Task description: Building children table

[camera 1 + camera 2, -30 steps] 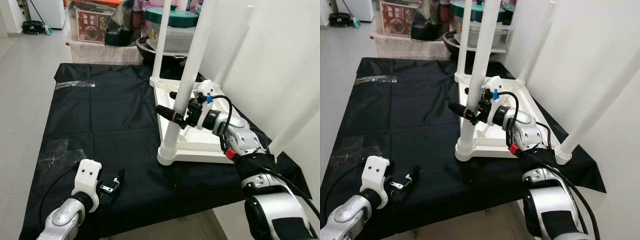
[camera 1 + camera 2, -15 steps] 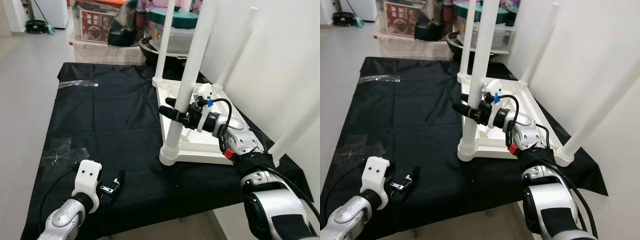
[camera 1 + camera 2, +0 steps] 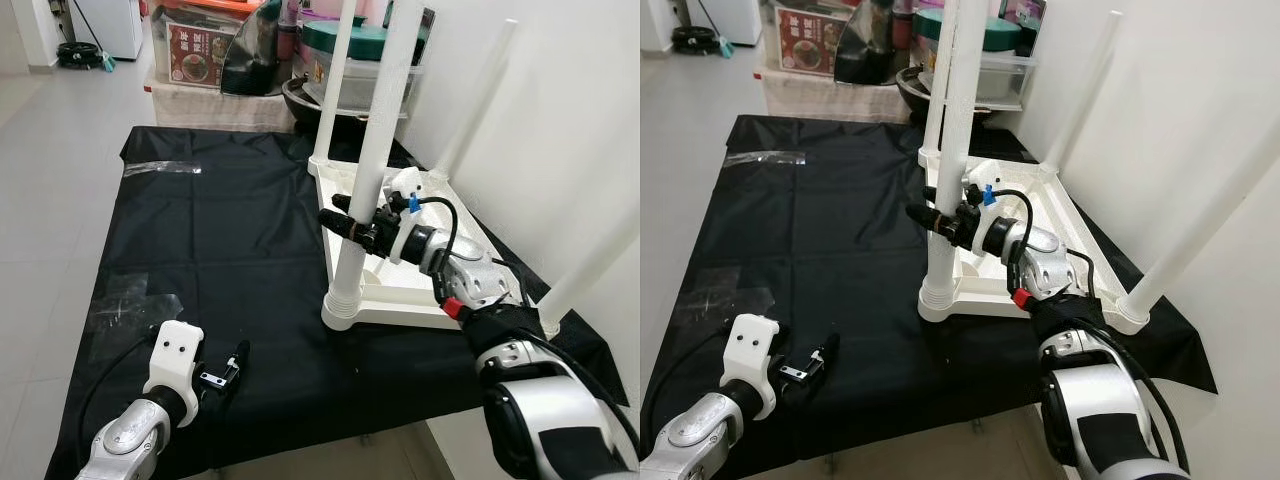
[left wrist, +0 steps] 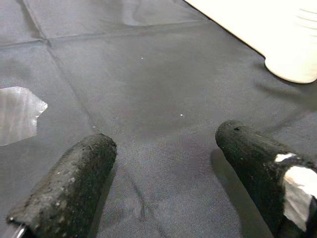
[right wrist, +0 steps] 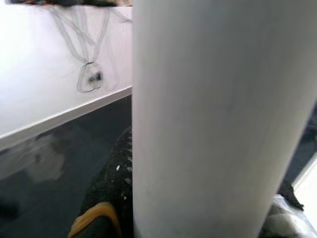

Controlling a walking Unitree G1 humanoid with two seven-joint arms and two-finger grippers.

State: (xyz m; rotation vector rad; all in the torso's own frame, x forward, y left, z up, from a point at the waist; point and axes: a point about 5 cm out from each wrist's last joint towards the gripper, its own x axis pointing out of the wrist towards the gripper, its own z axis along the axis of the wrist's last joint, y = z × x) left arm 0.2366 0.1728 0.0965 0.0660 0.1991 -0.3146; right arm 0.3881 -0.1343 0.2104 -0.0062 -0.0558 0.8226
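Since 1 second ago the whole scene has slid a little in the head views, so the camera has shifted; the right gripper (image 3: 352,222) stays clamped around the same white plastic table leg (image 3: 376,150), at about the same height on the tube as before, and the left arm has barely changed.

That leg stands upright in the nearest corner socket of the upturned white plastic children's table top (image 3: 408,290), which lies face down on the black cloth (image 3: 210,250) covering the work surface. 3 more white legs rise from its other corners: 1 at the far corner (image 3: 334,80), 1 beside the white wall (image 3: 470,95), and 1 at the near right corner (image 3: 590,265).

The right gripper's black fingers (image 5: 106,193) press against opposite sides of the leg, which looms close in the right wrist view (image 5: 218,114).

The left gripper (image 3: 228,366) hovers low over the cloth near its front edge, well apart from the table top, its 2 black fingers (image 4: 74,188) spread with nothing between them. A scrap of clear plastic wrapping (image 3: 160,168) lies on the far left of the cloth, and another crumpled clear piece (image 3: 120,305) lies nearer the left arm. Behind the cloth sit a printed cardboard box (image 3: 195,52) and a teal-lidded container (image 3: 350,45).
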